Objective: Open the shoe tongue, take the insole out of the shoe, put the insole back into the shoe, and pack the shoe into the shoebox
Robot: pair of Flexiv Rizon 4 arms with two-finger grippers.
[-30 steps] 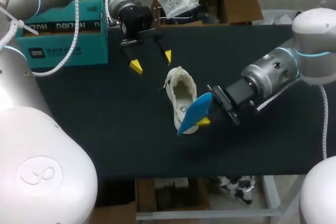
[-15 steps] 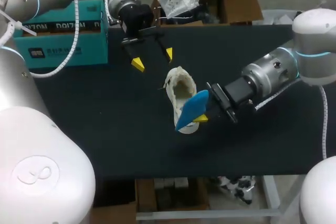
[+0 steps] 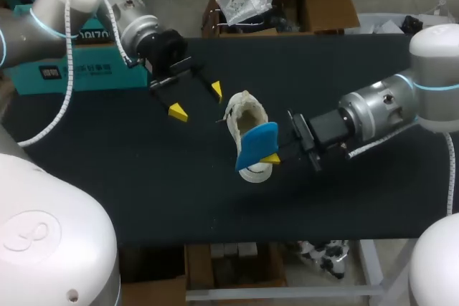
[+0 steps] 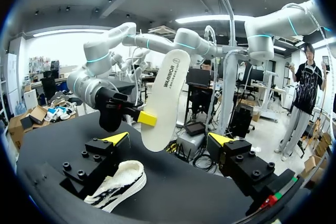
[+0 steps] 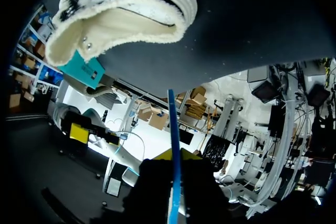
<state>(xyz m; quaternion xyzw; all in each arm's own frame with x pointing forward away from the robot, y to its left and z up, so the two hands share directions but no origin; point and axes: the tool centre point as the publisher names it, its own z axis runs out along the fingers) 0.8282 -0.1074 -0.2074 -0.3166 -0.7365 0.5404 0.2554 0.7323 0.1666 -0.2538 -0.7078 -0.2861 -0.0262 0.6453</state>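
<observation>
Here's the right gripper (image 3: 276,151) clamped on the blue insole (image 3: 257,145), hovering over the toe end of the shoe (image 3: 246,121); left gripper (image 3: 196,100) spread wide, empty, near the shoe's heel

My bench, and how the light sits on it

I work over one table (image 3: 143,198) with a flat, matte black top that runs across the whole head view, its far and near edges straight and parallel. Light falls evenly on it, with only soft, faint shadows and no hard glare. Under the near edge a pale metal frame (image 3: 287,293) shows. From my left wrist the same top (image 4: 173,192) spreads out as a dark plane with a dull sheen. From my right wrist it (image 5: 252,19) is dark grey to black, with small pale specks.
</observation>
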